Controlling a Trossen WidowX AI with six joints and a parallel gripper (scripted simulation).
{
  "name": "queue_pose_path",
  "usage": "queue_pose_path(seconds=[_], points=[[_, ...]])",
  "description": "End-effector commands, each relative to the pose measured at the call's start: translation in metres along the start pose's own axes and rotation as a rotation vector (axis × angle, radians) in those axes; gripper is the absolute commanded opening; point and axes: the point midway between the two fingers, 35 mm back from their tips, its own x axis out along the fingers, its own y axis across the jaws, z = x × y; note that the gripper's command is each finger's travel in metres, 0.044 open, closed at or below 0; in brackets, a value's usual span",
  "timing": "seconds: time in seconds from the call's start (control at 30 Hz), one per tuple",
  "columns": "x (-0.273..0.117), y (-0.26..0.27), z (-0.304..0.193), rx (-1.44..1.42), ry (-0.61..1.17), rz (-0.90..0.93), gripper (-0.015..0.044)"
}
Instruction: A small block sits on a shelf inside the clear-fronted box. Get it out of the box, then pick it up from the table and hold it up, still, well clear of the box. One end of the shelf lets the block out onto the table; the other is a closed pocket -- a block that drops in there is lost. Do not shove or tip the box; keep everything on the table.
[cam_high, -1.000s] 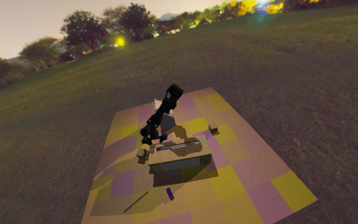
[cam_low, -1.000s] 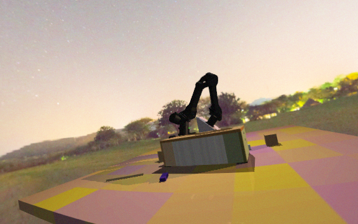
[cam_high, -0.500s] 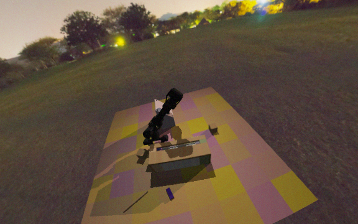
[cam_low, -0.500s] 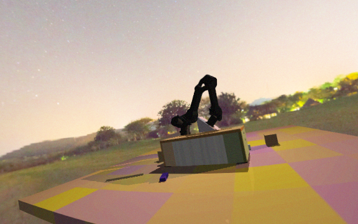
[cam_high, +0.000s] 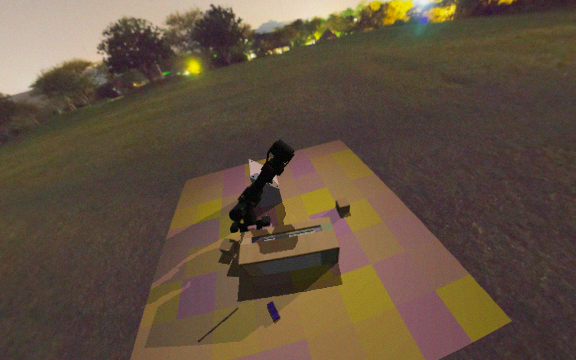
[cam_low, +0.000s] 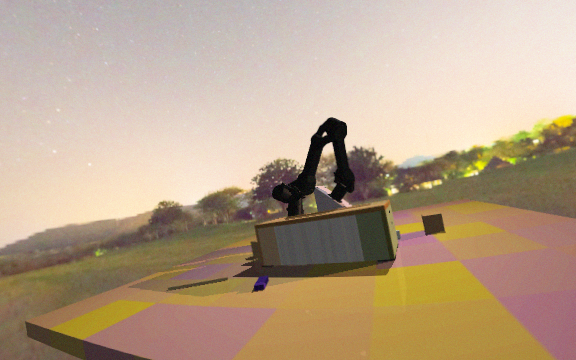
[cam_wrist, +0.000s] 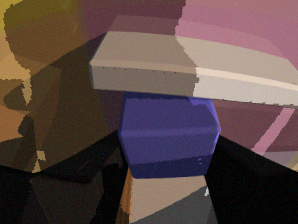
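Observation:
The box (cam_high: 320, 246) (cam_low: 320, 242) stands upright, with a slotted wooden top and a clear front; its wooden edge (cam_wrist: 125, 202) shows low in the wrist view. My gripper (cam_high: 252, 227) (cam_wrist: 165, 136) is behind the box, near its left end in the top and exterior views, and is shut on a small blue block. The block (cam_wrist: 169, 117) fills the space between the black fingers, outside the box edge, close to a pale raised bar (cam_wrist: 145, 52). The box and arm hide the block and fingertips in the top and exterior views, so its height above the table is unclear.
A wooden cube (cam_high: 228, 247) stands by the box's left end. Another cube (cam_high: 342, 207) (cam_low: 433, 224) is beyond its right end. A thin dark stick (cam_high: 218, 325) (cam_low: 197, 285) and a purple-blue piece (cam_high: 273, 311) (cam_low: 260, 283) lie in front of the box.

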Motion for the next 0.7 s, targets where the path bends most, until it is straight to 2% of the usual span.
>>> queue_pose_path(seconds=[0.0,0.67], points=[[-0.011,0.002,-0.008,-0.009,0.008,0.005,0.0],[-0.078,0.006,-0.034,0.12,0.024,0.058,0.0]])
